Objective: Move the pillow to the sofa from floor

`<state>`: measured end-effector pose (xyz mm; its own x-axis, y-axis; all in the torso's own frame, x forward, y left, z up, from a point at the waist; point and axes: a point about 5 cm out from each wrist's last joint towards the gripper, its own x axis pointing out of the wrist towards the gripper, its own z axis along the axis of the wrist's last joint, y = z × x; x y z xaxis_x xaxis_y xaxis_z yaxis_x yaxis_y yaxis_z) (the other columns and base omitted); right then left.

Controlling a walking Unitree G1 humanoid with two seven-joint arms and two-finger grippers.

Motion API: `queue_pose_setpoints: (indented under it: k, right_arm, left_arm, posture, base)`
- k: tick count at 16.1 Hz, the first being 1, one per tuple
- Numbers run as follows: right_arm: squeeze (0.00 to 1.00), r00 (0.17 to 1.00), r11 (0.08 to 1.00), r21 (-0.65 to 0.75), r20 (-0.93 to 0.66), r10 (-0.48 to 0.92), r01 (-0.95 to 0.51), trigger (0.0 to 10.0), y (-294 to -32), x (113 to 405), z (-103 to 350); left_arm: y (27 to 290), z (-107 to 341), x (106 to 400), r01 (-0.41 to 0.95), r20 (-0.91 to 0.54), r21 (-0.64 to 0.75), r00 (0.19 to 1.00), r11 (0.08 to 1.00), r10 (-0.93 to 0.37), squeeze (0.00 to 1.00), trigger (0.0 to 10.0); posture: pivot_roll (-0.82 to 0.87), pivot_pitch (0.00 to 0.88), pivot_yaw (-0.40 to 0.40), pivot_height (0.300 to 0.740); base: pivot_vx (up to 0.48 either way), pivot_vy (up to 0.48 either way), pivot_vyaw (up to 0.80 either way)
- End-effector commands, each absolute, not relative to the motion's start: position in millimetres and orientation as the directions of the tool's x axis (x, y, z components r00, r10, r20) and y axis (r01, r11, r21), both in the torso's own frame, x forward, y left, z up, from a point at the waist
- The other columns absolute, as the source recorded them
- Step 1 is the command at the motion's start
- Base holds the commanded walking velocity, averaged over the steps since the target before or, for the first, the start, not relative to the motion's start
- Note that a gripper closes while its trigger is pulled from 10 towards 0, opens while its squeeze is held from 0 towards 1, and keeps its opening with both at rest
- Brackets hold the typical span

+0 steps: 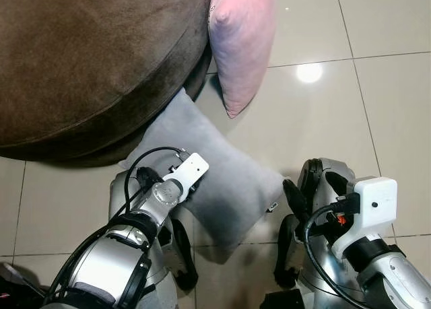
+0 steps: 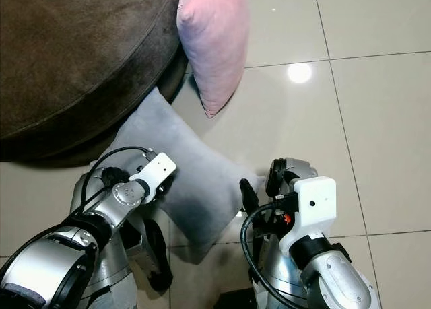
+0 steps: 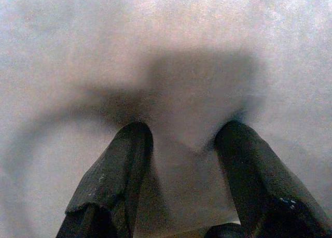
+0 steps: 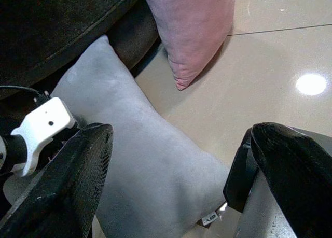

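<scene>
A grey pillow (image 1: 225, 178) lies on the tiled floor, its far corner tucked against the base of the brown sofa (image 1: 81, 60). My left gripper (image 3: 184, 137) presses into the pillow's left edge, and its two fingers are open over the grey fabric. My right gripper (image 4: 179, 139) hovers open just off the pillow's right corner, near the small label (image 4: 210, 217). One of its black fingers (image 1: 293, 200) sits beside that corner without touching it.
A pink pillow (image 1: 242, 40) leans upright against the sofa's side, just beyond the grey one. Glossy beige floor tiles (image 1: 337, 120) stretch to the right, with a bright lamp reflection (image 1: 310, 72). My own arms fill the bottom of the eye views.
</scene>
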<state>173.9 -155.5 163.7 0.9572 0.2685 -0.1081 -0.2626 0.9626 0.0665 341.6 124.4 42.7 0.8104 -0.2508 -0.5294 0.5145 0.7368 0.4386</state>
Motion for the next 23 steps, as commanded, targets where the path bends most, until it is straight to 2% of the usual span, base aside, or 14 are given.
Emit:
queue_pose_setpoints:
  k: [1,6,10,13,17,20,23]
  right_arm:
    - [0.00,0.949,0.957,0.091,-0.136,0.285,-0.274,10.0,-153.0,170.2,160.0]
    - [0.00,0.944,0.953,0.092,-0.139,0.300,-0.290,10.0,-153.0,174.5,158.4]
    - [0.00,0.940,0.949,0.089,-0.137,0.312,-0.302,10.0,-152.2,177.3,158.4]
    - [0.00,0.939,0.948,0.085,-0.135,0.317,-0.307,10.0,-152.7,179.8,158.5]
    - [0.00,0.937,0.945,0.082,-0.129,0.326,-0.317,10.0,-151.6,183.9,158.4]
    - [0.00,0.936,0.943,0.082,-0.126,0.330,-0.321,10.0,-151.2,186.5,157.8]
    - [0.00,0.935,0.942,0.081,-0.122,0.333,-0.325,10.0,-149.7,190.3,157.3]
  left_arm:
    - [132.1,25.6,328.8,0.521,-0.587,0.390,0.776,0.759,-0.231,0.00,0.0]
    - [133.6,25.4,329.0,0.485,-0.586,0.349,0.780,0.802,-0.217,0.00,0.0]
    - [127.2,30.6,332.2,0.434,-0.547,0.199,0.793,0.879,-0.268,0.00,0.0]
    - [117.7,50.6,345.4,0.421,-0.453,0.146,0.833,0.895,-0.318,0.00,0.0]
    - [107.8,103.1,371.9,0.421,-0.235,0.088,0.889,0.903,-0.392,0.00,0.0]
    - [107.0,136.9,383.8,0.435,-0.121,0.077,0.897,0.897,-0.424,0.00,0.0]
    - [108.4,142.2,385.7,0.444,-0.128,0.193,0.896,0.875,-0.426,0.00,0.0]
  posture:
    - [-0.11,0.496,0.129,0.420]
    - [-0.10,0.484,0.117,0.420]
    - [-0.10,0.465,0.100,0.420]
    - [-0.10,0.445,0.090,0.420]
    - [-0.09,0.433,0.086,0.420]
    - [-0.07,0.425,0.086,0.420]
    - [-0.07,0.418,0.088,0.420]
  base:
    - [0.000,0.000,0.00]
    - [0.000,0.000,0.00]
    - [0.000,0.000,0.00]
    - [0.000,0.000,0.00]
    - [0.000,0.000,0.00]
    - [0.000,0.000,0.00]
    - [0.000,0.000,0.00]
